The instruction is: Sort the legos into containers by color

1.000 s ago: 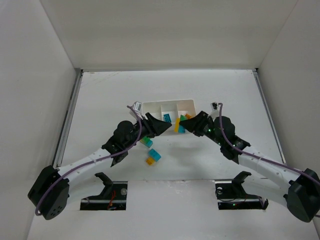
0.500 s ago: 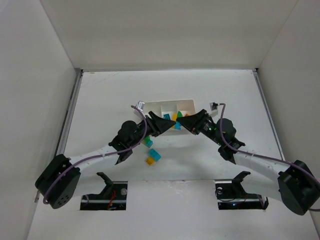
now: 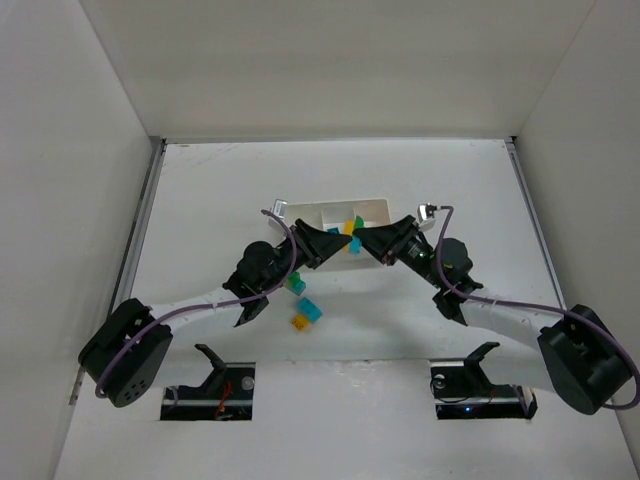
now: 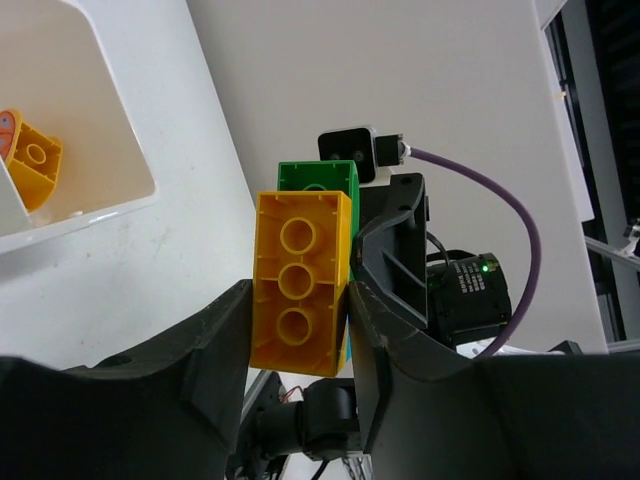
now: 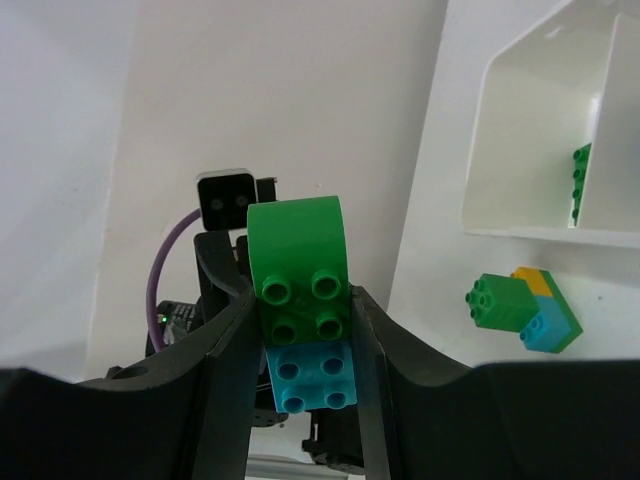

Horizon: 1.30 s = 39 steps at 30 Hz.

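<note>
though seemingly joined, studded yellow brick point(image 4: 298, 283) pinched in left fingers point(image 4: 205, 350), green-cyan stack point(image 5: 300, 325) in right fingers point(image 5: 225, 335)

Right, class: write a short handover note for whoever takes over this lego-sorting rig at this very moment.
Left gripper: shut on the yellow brick.
Right gripper: shut on the green-and-cyan stack, which meets the yellow brick between the two grippers, high above the table.
Done: a yellow-orange brick and a green brick lie in tray compartments.
Left: split the held pieces and sort them by colour, then the green-cyan piece and the cyan-yellow piece on the table.
</note>
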Available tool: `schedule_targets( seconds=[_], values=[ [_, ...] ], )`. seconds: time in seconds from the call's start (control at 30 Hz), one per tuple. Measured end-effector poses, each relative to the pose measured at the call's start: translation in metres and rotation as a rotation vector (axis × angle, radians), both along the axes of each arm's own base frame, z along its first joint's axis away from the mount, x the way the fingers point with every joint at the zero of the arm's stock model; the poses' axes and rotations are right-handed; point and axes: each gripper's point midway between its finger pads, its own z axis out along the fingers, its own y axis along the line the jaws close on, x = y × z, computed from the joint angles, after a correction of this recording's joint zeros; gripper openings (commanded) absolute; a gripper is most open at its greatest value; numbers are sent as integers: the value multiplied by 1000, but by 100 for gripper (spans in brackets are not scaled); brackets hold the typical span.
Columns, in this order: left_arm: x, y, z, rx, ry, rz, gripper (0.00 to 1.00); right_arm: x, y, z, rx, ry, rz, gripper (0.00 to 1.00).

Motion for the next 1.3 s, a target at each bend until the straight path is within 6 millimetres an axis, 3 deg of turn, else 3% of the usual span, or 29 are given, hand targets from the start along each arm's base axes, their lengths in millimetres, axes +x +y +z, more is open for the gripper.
schedule_targets(
  seconds=[0.23, 0.57, 0.8, 1.3],
  values=[
    [0, 1, 0, -9, 6, 4, 31, 3, -3, 0, 22, 4, 6, 29],
    [-6, -1, -1, -8, 4, -20, 22, -4, -9, -3, 28, 6, 49, 29],
    [1, 10, 7, -18, -23, 23, 20, 6, -33, 0, 35, -13, -20, 29],
    [11, 20, 3, 11, -28, 62, 19, 4, -41, -22, -74, -6, -42, 29]
  ],
)
